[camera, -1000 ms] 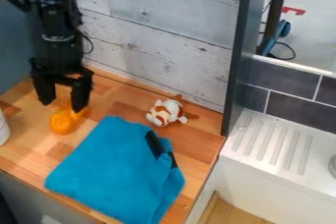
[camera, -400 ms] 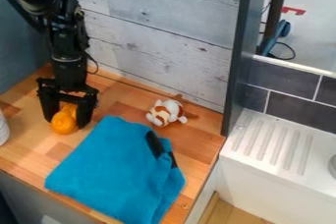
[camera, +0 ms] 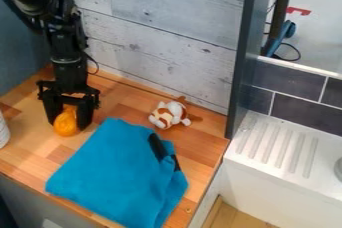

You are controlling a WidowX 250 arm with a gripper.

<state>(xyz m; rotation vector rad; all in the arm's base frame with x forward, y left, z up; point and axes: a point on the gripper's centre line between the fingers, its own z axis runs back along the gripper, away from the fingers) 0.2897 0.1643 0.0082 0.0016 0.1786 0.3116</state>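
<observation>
Observed: over the last frames the gripper has come down from above and behind the orange object and now straddles it, low over the wooden counter. Between the two latest frames the arm has hardly moved; the gap between the fingers looks slightly narrower.

Finger state: partly open, one finger on each side of the object, with little room to spare. Whether both press on it cannot be told; a firm hold is not confirmed.

Positions (clock face centred on the orange object, 12 at the top of the view): arm at 12; brown-and-white soft toy at 3, well apart; folded blue cloth at 5, near; white container at 9, at the view's edge. The cloth and the soft toy have not shifted.

Inference: approach appears complete and the work is probably at the point of grasping. The object seems to be still down at the counter, so no lift is evident. Its rounded surface could slip if the fingers close off-centre; the cloth's near edge leaves limited clearance towards 4.
</observation>
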